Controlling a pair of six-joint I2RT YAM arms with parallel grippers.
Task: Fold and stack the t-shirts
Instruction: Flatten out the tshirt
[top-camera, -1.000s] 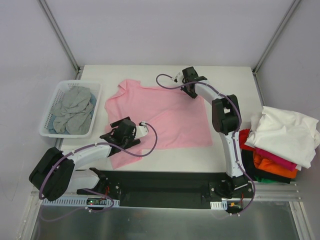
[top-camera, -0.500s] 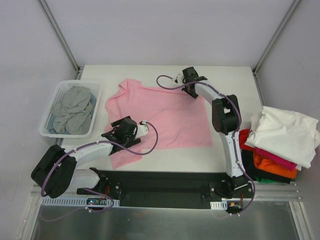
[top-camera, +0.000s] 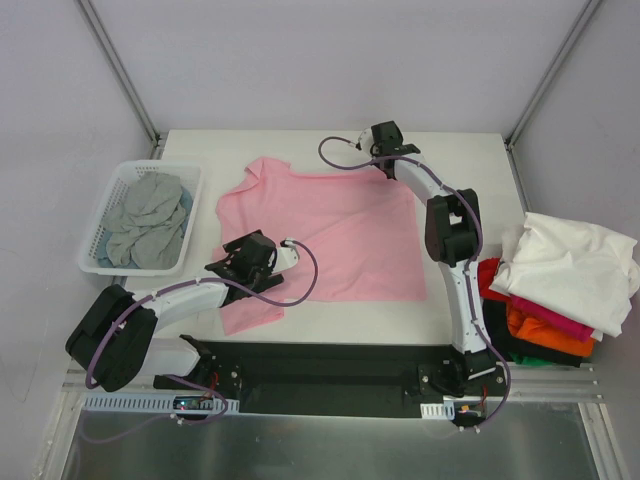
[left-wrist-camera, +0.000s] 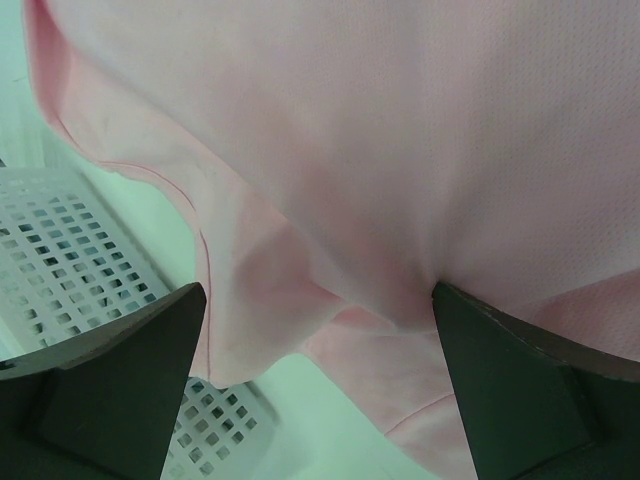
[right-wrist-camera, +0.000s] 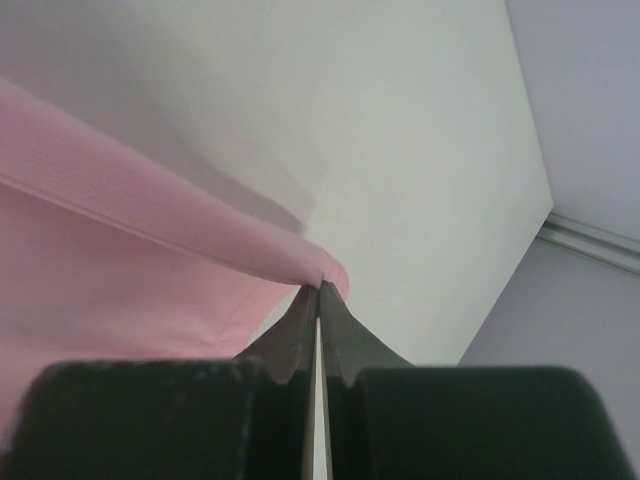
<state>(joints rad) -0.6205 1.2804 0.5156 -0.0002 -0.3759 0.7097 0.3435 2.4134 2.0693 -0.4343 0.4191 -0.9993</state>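
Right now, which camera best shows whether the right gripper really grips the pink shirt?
The right wrist view: the right gripper is shut on the pink t-shirt, at its edge. The top view shows the pinch too small to judge; the left wrist view shows only cloth under the open left gripper.

Your white lattice basket (top-camera: 140, 268) sits at the left edge of the white surface (top-camera: 460, 160), partly overhanging it. Plain grey walls (top-camera: 320, 60) close you in, with a slanted metal post (top-camera: 120, 72) at the far-left corner.
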